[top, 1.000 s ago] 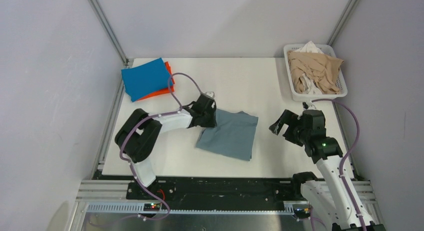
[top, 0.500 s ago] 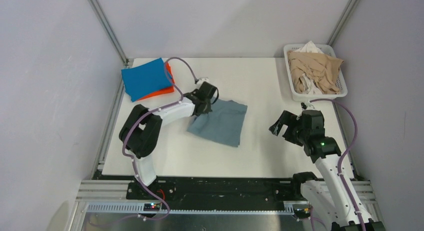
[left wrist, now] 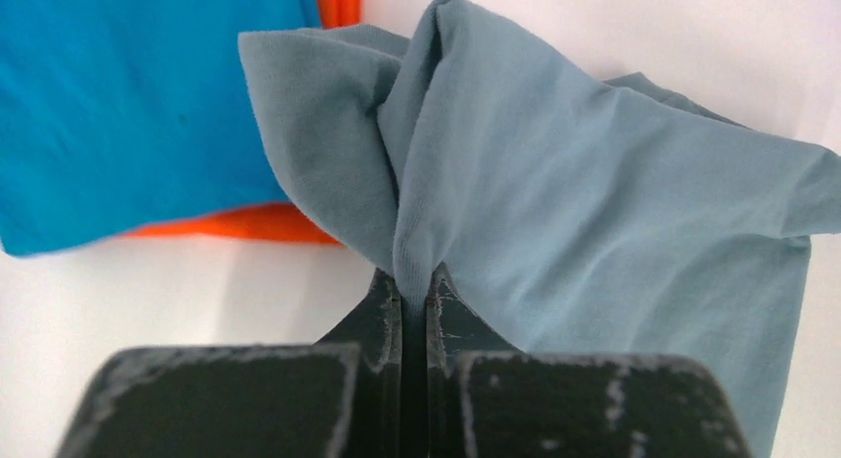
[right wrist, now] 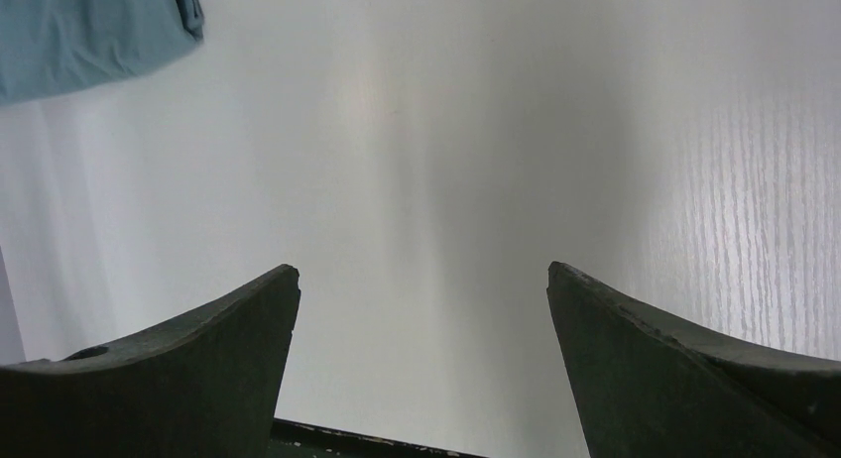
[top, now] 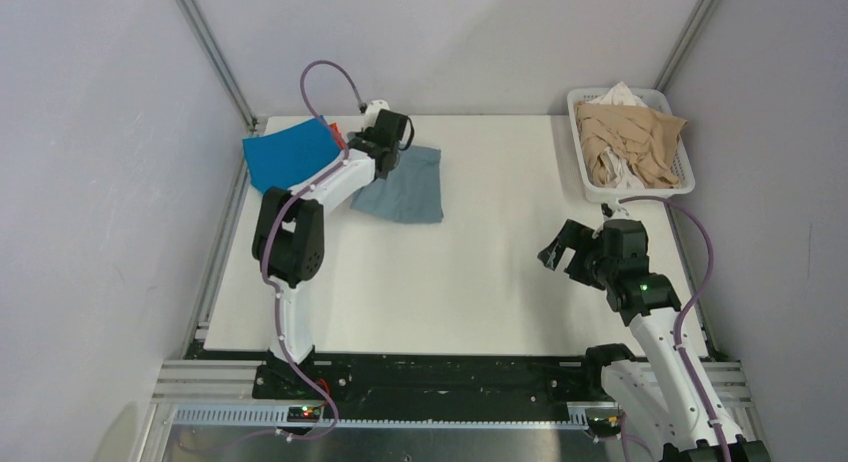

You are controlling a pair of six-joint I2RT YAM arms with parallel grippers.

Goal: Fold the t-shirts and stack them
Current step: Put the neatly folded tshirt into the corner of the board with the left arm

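My left gripper (top: 385, 154) is shut on the edge of the folded grey-blue t-shirt (top: 408, 186), which hangs and drags at the far left of the table. In the left wrist view the fabric (left wrist: 555, 200) bunches between the closed fingertips (left wrist: 415, 291). Just beside it lies the folded bright blue t-shirt (top: 288, 157) on top of the orange t-shirt (top: 336, 137); both show in the left wrist view, the blue one (left wrist: 129, 111) and the orange one (left wrist: 238, 225). My right gripper (top: 558, 254) is open and empty above bare table at the right; its view shows a corner of the grey-blue shirt (right wrist: 89, 32).
A white slatted basket (top: 683, 186) at the back right holds beige and white garments (top: 628, 142). White table (top: 500, 272) lies between the arms. Grey walls and metal posts close in the back and sides.
My left gripper has carried the grey-blue t-shirt from the table's middle up and to the far left, next to the blue and orange stack. The right arm has stayed put.
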